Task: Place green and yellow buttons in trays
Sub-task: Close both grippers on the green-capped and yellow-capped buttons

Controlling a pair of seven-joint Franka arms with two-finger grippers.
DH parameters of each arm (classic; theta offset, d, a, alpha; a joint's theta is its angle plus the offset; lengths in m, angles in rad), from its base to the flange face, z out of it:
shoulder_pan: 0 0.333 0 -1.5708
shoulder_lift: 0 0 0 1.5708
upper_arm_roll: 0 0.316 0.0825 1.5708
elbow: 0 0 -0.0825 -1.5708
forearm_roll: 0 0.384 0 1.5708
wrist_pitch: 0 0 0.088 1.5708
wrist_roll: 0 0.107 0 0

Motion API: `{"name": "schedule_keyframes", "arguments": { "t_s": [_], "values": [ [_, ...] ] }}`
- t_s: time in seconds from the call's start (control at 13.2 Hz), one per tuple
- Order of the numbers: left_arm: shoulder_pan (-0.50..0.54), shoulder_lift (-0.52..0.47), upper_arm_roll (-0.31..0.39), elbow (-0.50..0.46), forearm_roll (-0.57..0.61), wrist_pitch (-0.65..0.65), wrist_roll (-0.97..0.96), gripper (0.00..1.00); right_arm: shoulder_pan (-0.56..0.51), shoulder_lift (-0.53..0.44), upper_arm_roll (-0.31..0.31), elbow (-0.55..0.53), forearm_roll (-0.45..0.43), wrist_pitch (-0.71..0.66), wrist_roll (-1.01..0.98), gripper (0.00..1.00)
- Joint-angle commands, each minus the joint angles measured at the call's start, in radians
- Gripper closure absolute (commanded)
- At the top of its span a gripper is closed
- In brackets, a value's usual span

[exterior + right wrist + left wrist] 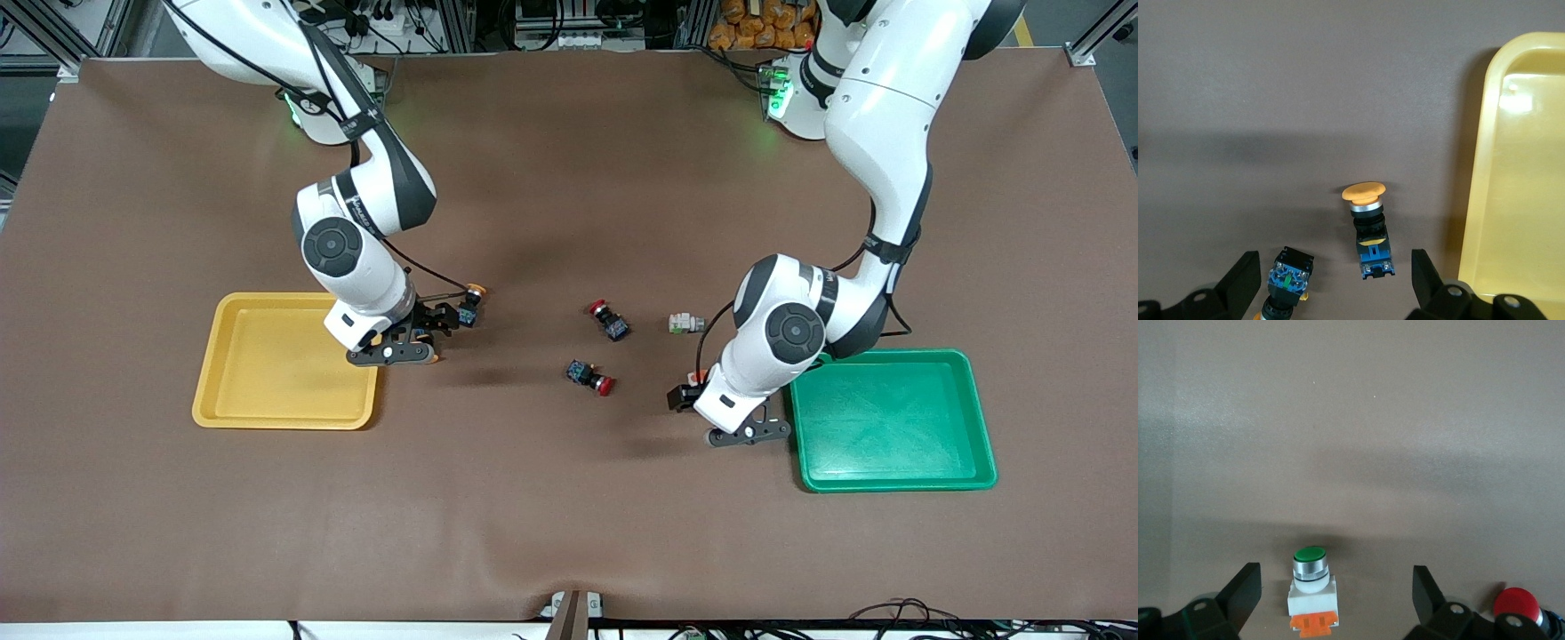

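Green button lies between the open left end effector's fingers.

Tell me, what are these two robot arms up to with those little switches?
They are sorting push-buttons into trays. The right gripper hangs open over two yellow-capped buttons beside the yellow tray. The left gripper hangs open over a green-capped button near the green tray. Another white button and two red-capped switches lie between them. Both trays hold nothing yet.

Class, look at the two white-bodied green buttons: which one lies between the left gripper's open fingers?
The green button under the left gripper, beside the green tray. The other green button lies clear of it, farther from the camera.
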State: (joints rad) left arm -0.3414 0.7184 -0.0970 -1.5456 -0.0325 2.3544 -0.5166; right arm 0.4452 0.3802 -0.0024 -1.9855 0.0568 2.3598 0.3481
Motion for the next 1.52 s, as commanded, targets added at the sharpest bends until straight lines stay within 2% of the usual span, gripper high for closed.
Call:
{"name": "schedule_keyframes", "arguments": {
  "t_s": [0.0,0.15,0.61,0.84,0.99,1.22,1.29,1.44],
  "values": [
    [-0.002,0.012,0.008,-0.007,-0.012,0.006,-0.01,0.0,0.016,-0.017,-0.008,-0.053,0.012,0.057,0.005,0.0],
    [-0.002,0.016,0.006,-0.013,-0.014,0.008,-0.052,0.0,0.016,-0.017,-0.008,-0.113,0.006,0.146,-0.008,0.0],
    [-0.022,0.024,0.006,-0.056,-0.015,0.008,-0.059,0.0,0.03,-0.017,-0.01,-0.151,-0.006,0.164,-0.012,0.0],
    [-0.022,0.022,0.006,-0.088,-0.013,0.011,-0.059,0.02,0.016,0.005,-0.01,-0.161,-0.041,0.22,-0.018,0.0],
    [-0.022,0.021,0.006,-0.097,-0.012,0.011,-0.059,0.27,0.015,0.022,-0.013,-0.183,-0.043,0.294,-0.046,0.0],
    [-0.022,0.019,0.008,-0.099,-0.01,0.011,-0.059,0.87,0.016,0.034,-0.018,-0.181,-0.043,0.303,-0.061,0.0],
    [-0.021,0.019,0.008,-0.097,-0.01,0.011,-0.059,1.0,0.016,0.037,-0.018,-0.179,-0.046,0.305,-0.063,0.0],
    [-0.016,0.013,0.008,-0.085,-0.01,0.011,-0.06,1.0,0.01,0.048,-0.018,-0.177,-0.07,0.308,-0.063,0.0]
  ]
}}
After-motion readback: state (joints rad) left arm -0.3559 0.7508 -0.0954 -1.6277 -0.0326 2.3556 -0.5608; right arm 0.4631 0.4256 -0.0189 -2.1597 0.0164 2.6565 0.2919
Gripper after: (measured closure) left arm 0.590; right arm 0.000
